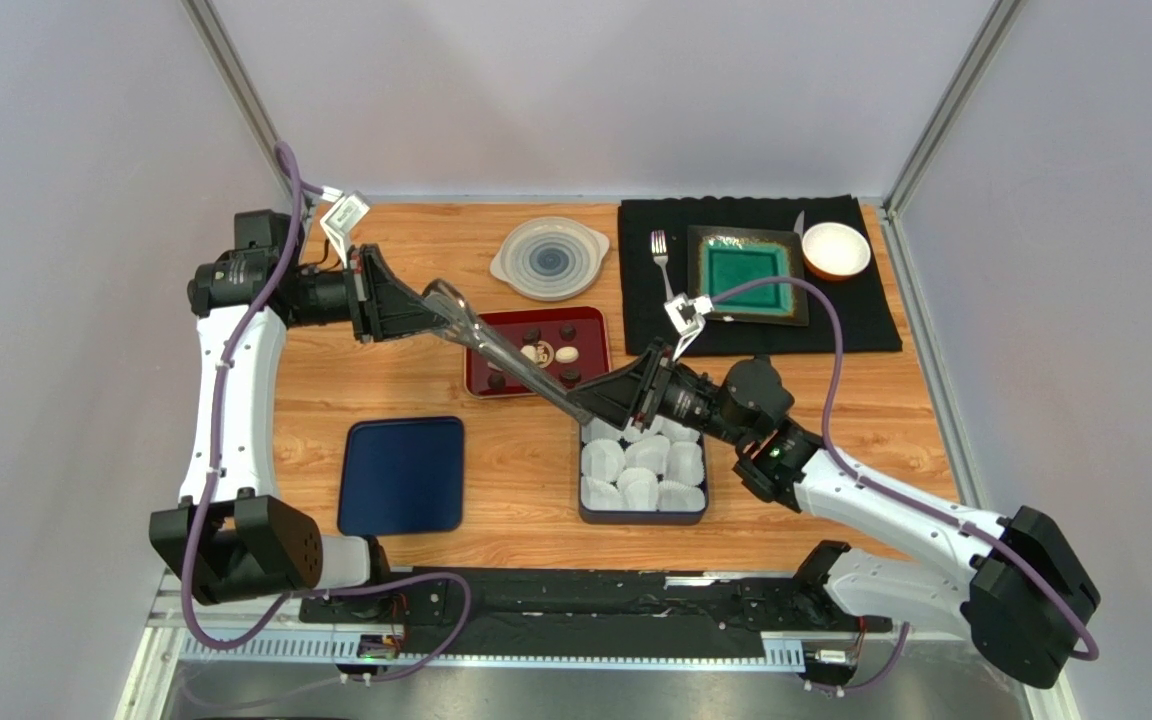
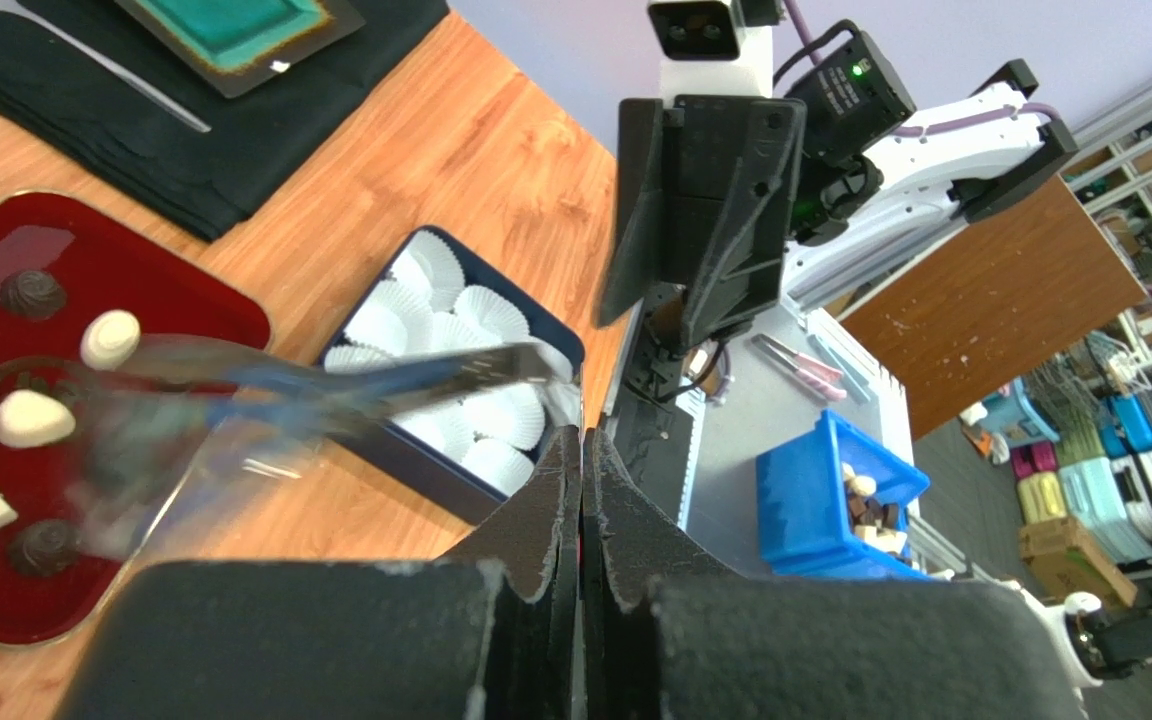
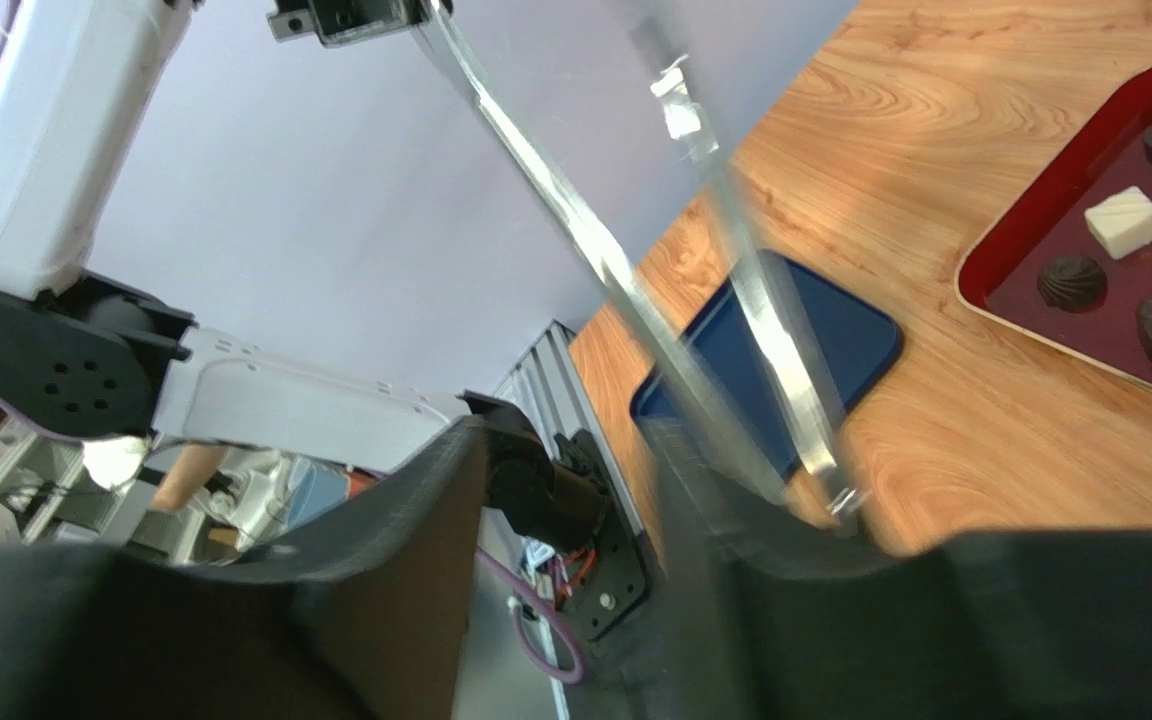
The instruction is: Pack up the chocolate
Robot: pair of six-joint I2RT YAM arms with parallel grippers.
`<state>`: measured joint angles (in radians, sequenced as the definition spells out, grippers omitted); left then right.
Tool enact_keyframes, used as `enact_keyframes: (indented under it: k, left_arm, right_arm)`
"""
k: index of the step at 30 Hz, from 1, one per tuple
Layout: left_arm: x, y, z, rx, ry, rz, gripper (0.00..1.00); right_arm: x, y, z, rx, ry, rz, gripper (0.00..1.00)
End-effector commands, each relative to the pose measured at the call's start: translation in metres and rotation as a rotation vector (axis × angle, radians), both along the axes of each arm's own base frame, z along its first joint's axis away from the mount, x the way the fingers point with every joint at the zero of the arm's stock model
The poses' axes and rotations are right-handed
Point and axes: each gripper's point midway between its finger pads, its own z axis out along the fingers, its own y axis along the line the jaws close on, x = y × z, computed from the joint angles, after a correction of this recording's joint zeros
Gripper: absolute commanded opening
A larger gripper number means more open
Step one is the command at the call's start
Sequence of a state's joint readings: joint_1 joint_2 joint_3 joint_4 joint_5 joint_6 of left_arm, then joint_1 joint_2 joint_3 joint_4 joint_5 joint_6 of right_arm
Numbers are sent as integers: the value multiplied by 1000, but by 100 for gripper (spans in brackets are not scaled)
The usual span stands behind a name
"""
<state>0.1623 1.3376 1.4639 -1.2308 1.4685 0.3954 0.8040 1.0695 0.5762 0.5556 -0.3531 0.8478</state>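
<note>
Chocolates (image 1: 537, 354) sit in the red tray (image 1: 593, 323) at mid-frame. Tongs (image 1: 515, 360) cross above them, pinched by the closed left fingers (image 2: 549, 518). The right fingers (image 3: 425, 510) stand half-spread around the tongs' tips.

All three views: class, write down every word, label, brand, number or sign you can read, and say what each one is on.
No text can be read in any view.
The red tray, the box of paper cups, the blue lid and the green plate show no print.
The shelves and boxes behind the table in the left wrist view are too small and blurred to read.
</note>
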Motion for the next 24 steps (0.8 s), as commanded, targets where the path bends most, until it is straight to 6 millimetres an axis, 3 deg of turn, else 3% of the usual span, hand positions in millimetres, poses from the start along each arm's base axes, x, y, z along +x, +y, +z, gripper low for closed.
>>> enact_keyframes:
  k: [1, 2, 7, 12, 18, 24]
  left_arm:
    - [-28, -4, 53, -242, -123, -122, 0]
    - [-28, -4, 54, -242, -125, -122, 0]
    - [-32, -5, 61, -236, -139, -127, 0]
    - [-35, -5, 72, -229, -159, -133, 0]
    - [-37, -5, 79, -226, -164, -137, 0]
    - [-36, -5, 75, -229, -154, -134, 0]
  right_arm:
    - [1, -1, 10, -24, -28, -12, 58]
    - [2, -4, -8, -70, 0, -27, 67]
    - [13, -22, -31, -106, 4, -147, 82]
    - [15, -22, -55, -142, 42, -151, 84]
    - [16, -6, -80, -125, 107, -99, 83]
    - [11, 16, -72, -81, 86, -32, 75]
